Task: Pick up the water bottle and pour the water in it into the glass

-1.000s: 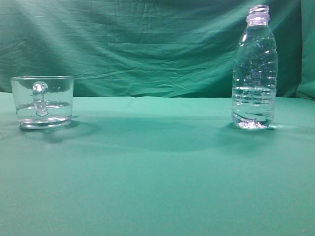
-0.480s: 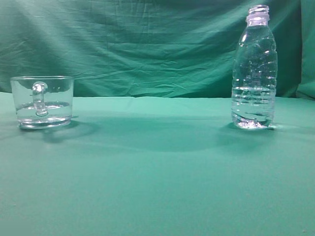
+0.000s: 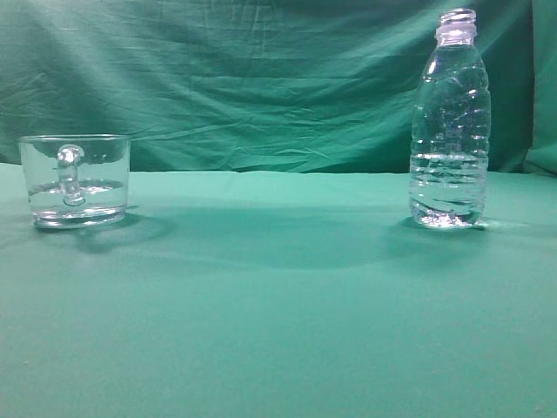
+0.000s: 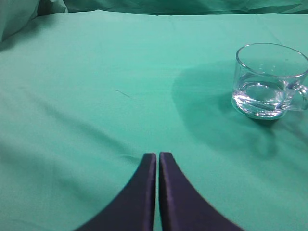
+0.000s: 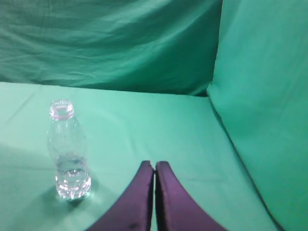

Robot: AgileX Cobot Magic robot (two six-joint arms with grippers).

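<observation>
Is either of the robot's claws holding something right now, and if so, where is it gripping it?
Nothing is held. The left claw and right claw are both shut on nothing, away from the glass and the water bottle.

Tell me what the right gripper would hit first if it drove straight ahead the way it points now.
Probably nothing nearby. The right gripper, jaws closed, points across bare green cloth toward the backdrop. The water bottle stands well left of that line, though depth is hard to judge.

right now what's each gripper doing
Left gripper: jaws closed, holding nothing.
Right gripper: jaws closed, holding nothing.
</observation>
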